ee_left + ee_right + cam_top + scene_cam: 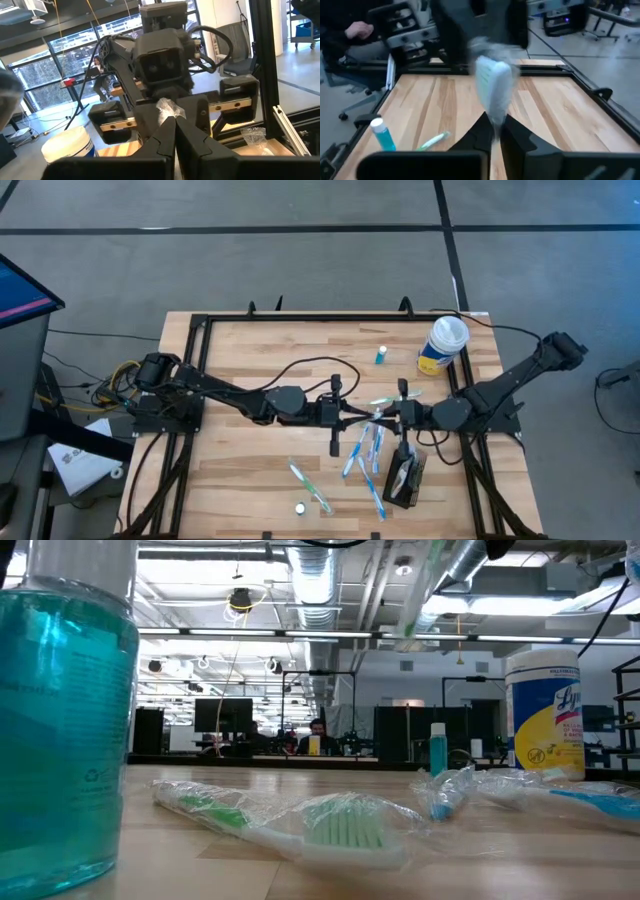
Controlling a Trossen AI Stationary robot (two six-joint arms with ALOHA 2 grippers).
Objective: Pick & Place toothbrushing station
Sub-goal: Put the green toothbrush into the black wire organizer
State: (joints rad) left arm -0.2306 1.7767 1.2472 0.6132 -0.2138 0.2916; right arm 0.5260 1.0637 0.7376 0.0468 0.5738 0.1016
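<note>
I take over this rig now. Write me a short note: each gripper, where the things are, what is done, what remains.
Left gripper: shut on a wrapped toothbrush, mid-table.
Right gripper: shut on the same toothbrush's head end; a handover.
Toothbrushing station: near edge, right side, with something pale already inside.
Left: several wrapped toothbrushes lie loose beside it, another nearer the front, plus two small blue bottles.

Readable text: one label only
The wipes canister (545, 712) at the table's two-o'clock edge carries a yellow label reading "Lys…", partly cut off.

One black caddy (405, 478), one canister (443, 345), two small bottles (381, 355), about six toothbrushes (310, 486)
</note>
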